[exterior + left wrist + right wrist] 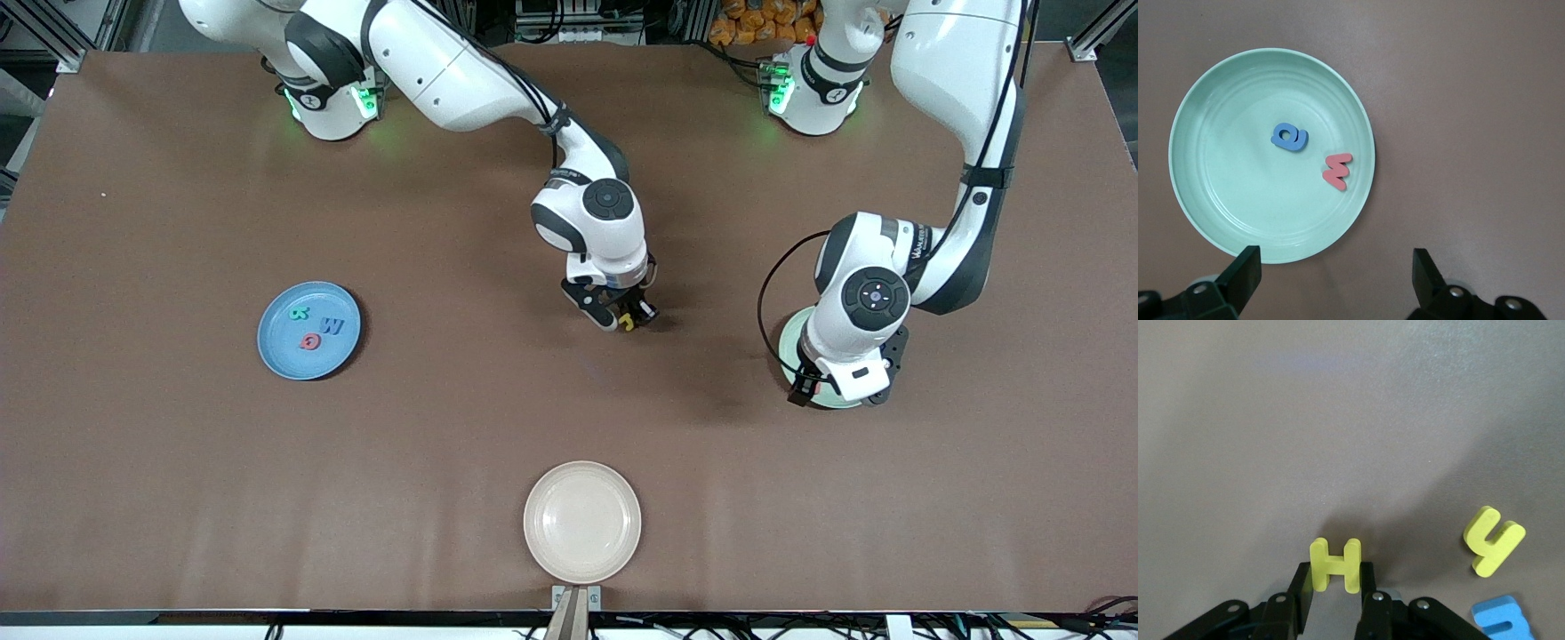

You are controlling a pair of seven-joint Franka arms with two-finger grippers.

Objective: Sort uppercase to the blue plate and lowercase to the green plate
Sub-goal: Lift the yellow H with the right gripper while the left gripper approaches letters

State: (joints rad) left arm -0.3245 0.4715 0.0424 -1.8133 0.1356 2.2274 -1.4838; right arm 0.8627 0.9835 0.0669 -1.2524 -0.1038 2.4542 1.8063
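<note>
- You had the right gripper [1336, 597] low at the middle of the table [142, 462], its fingers clamped on the yellow H [1335, 565], which stood upright between them.
- To carry this step well, I'd judge you needed to lift straight up first, so the yellow h [1492, 541] and the blue letter [1501, 621] lying just beside it stayed undisturbed, then travel toward the right arm's end of the table.
- Release low over the blue plate [277, 356]; the foam looked light and could bounce out from higher up.
- That blue plate held three letters: a blue W [331, 326], a red Q [310, 341] and a teal-green S [300, 313].
- The left gripper [1335, 267] waited over the green plate [1218, 220] with its fingers wide apart and nothing between them.
- The green plate held a blue round-bowled letter [1290, 137] and a red m [1337, 171].
- The cream plate [542, 551] at the table's edge nearest the front camera held nothing.
</note>
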